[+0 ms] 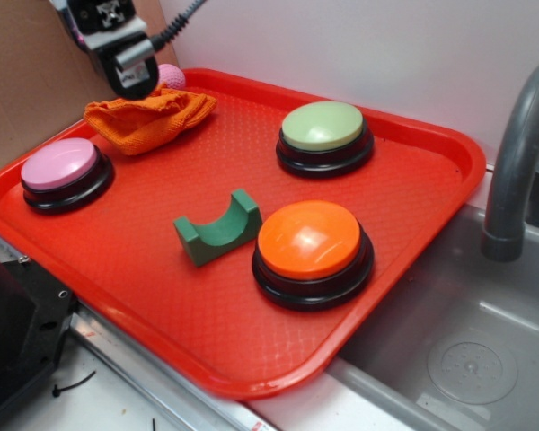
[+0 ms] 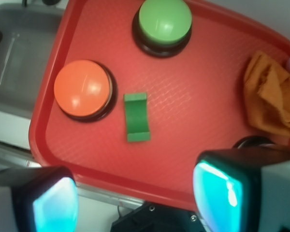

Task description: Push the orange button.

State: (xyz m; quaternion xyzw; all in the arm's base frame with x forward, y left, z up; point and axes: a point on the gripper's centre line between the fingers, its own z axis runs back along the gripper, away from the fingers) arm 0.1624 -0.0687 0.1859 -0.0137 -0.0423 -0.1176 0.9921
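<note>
Claw (image 2: 135,200) spread wide, empty, well apart from orange button (image 1: 313,250).

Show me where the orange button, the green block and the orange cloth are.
orange button (image 1: 309,239): exterior view, middle of its dome top.
green block (image 1: 217,227): exterior view, its curved hollow.
orange cloth (image 1: 148,118): exterior view, middle of the folds.

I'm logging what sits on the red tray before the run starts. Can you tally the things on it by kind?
Dome buttons: 3 (orange button, pink button, green button)
Cloths: 1 (orange cloth)
Green curved blocks: 1 (green block)
Pink balls: 1 (pink ball, partly hidden behind the cloth)
Total: 6
</note>
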